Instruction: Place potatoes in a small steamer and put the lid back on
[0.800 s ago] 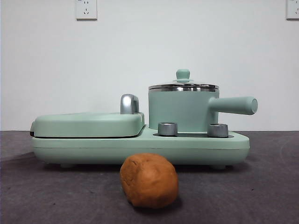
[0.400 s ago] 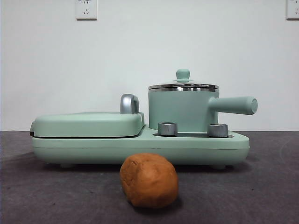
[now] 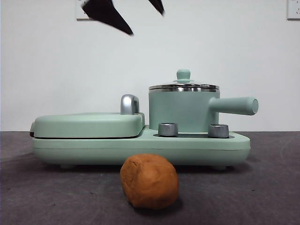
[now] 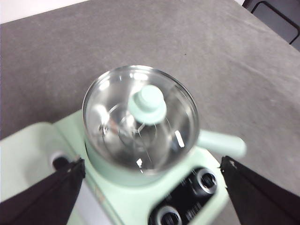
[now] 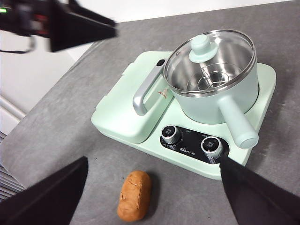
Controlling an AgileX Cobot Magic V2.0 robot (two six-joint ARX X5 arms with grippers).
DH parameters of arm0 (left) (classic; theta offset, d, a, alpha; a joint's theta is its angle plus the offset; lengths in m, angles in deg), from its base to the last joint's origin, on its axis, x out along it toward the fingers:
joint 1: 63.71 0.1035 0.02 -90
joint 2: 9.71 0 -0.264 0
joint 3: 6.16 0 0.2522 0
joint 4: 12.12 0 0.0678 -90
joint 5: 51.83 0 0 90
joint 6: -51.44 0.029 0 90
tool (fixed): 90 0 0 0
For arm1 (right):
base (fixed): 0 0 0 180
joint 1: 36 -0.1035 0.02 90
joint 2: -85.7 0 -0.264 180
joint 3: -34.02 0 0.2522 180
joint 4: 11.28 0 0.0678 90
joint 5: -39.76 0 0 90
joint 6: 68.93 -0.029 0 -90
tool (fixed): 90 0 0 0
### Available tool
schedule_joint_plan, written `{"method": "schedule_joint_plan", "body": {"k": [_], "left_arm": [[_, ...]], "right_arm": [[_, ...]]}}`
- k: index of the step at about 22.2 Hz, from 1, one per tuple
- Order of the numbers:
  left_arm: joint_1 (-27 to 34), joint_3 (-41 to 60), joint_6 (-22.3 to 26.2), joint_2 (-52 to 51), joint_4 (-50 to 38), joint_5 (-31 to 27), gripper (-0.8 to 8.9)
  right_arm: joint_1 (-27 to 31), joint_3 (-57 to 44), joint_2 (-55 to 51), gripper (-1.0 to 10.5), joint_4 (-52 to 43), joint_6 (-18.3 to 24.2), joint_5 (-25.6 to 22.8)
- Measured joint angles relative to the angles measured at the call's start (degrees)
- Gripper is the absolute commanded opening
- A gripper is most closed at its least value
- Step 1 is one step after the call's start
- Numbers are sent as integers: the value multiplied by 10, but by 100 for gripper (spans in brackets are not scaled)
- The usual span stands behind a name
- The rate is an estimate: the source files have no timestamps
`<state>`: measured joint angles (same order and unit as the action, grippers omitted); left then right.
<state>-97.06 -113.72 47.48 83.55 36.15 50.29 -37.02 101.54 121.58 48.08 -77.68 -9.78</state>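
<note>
The orange-brown potato [image 3: 149, 181] [image 5: 134, 195] lies on the grey table in front of the appliance. The mint-green small steamer [image 3: 180, 110] [image 4: 108, 172] [image 5: 211, 110] stands on the base's right side, handle pointing right. Its glass lid [image 3: 183, 86] [image 4: 117, 117] [image 5: 225, 56] sits on it, and the steel inside shows through. My left gripper [image 4: 153, 161] [image 3: 147, 23] hangs open high above the lid, touching nothing. In the right wrist view it [image 5: 79, 26] shows as a dark blur. My right gripper [image 5: 153, 159] is open, well above the table near the potato's side.
A flat mint-green griddle [image 3: 89, 124] [image 5: 122, 112] with a chrome handle [image 3: 129, 104] fills the base's left half. Two steel dials [image 3: 168, 129] [image 3: 218, 131] sit at the base's front. A white wall with sockets stands behind.
Two black fingertips of the left gripper have come into the top of the front view. The potato, steamer and lid have not moved.
</note>
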Motion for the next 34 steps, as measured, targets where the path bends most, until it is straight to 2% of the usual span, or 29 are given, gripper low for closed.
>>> {"method": "schedule_joint_plan", "body": {"k": [6, 15, 24, 34], "left_arm": [[-18, 0, 2, 74, -101, -25, 464], [-29, 0, 4, 152, -209, -33, 463], [-32, 0, 53, 177, -245, -34, 458], [-35, 0, 113, 177, -245, -34, 424]], "right_arm": [[0, 0, 0, 447, 0, 5, 0], [0, 0, 0, 447, 0, 14, 0], [0, 0, 0, 447, 0, 15, 0], [0, 0, 0, 447, 0, 15, 0]]}}
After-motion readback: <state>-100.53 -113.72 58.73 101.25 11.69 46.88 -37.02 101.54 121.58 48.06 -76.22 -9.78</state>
